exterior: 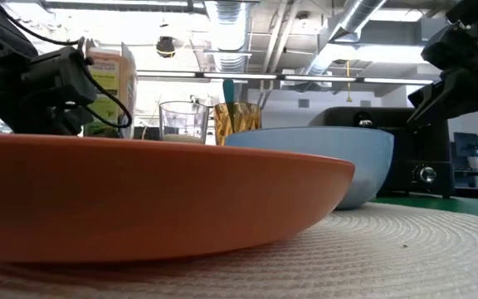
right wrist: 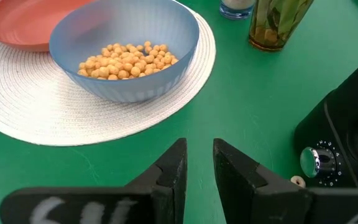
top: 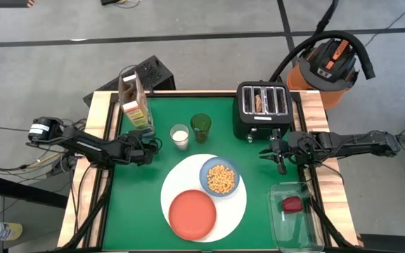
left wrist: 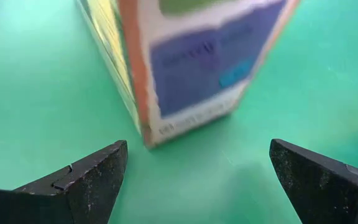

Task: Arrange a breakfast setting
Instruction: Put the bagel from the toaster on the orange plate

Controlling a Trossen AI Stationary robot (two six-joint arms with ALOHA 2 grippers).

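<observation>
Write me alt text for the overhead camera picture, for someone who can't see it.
Seen from above, a green table holds a large white placemat carrying an orange-red plate and a light-blue bowl of yellow cereal. The left claw is open beside a carton; the right claw, nearly closed and empty, hangs near a black toaster.

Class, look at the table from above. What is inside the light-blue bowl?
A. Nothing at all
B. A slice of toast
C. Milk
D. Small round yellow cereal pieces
D: the light-blue bowl holds a heap of small round yellow cereal pieces, seen plainly in the right wrist view and from above.
</observation>
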